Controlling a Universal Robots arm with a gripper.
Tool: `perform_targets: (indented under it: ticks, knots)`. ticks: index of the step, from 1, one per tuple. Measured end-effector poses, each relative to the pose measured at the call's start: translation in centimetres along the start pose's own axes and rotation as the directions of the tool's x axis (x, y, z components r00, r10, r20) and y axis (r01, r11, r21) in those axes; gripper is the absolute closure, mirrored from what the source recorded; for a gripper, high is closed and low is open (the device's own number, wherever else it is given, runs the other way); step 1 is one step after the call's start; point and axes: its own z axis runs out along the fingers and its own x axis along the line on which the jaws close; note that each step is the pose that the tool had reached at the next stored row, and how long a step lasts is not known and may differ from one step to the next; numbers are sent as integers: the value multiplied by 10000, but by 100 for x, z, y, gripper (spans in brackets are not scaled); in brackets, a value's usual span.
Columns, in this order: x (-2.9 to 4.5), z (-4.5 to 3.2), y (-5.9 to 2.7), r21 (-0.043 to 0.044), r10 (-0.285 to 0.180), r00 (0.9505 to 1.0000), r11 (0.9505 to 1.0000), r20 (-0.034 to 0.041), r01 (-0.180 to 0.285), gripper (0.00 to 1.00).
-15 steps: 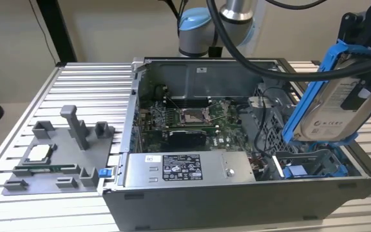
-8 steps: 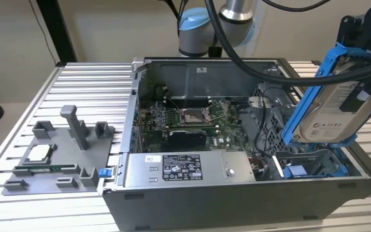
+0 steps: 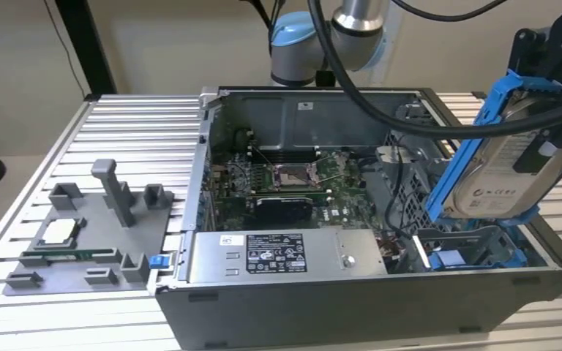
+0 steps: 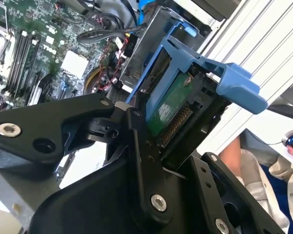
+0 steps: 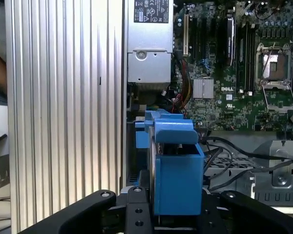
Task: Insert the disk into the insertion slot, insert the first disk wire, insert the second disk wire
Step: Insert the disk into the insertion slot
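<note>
My gripper point(image 3: 552, 139) is shut on the disk point(image 3: 503, 175), a silver-grey drive with a white label in a bright blue frame. It hangs tilted on edge over the exterior view's right end of the open computer case. In the second wrist view the disk point(image 4: 173, 107) shows its green board and connector edge between the black fingers point(image 4: 141, 141). Below it, apart from the drive, lies the insertion slot point(image 3: 462, 257), a grey bay with blue parts. In the first wrist view the disk point(image 5: 176, 170) stands end-on. Loose black cables point(image 5: 224, 151) lie beside the bay; I cannot tell which are the disk wires.
The grey power supply box point(image 3: 281, 256) with a white sticker lines the case's front wall. The motherboard point(image 3: 291, 175) fills the middle. A grey fixture point(image 3: 85, 241) with small parts sits on the slatted table point(image 3: 135, 131). A person's sleeve point(image 4: 254, 165) shows beyond the table.
</note>
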Motion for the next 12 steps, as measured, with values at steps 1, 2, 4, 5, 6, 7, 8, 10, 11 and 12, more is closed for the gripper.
perform_targets:
  ticks: [1,2,4,5,6,7,8,10,11,12]
  knots:
    - [2,4,0,0,0,10000,10000,1,0,100]
    - [3,8,-1,0,0,10000,10000,0,0,100]
    - [5,16,-1,0,0,10000,10000,0,0,100]
    - [8,20,-2,0,0,10000,10000,1,0,100]
    - [10,24,-2,0,0,10000,10000,1,0,100]
    - [13,26,-2,0,0,10000,10000,0,0,100]
    - [15,31,-2,0,0,10000,10000,4,0,100]
    - [15,37,-3,0,0,10000,10000,5,0,100]
    - [16,38,-3,0,0,10000,10000,3,0,100]
    - [18,40,-3,0,0,10000,10000,4,0,100]
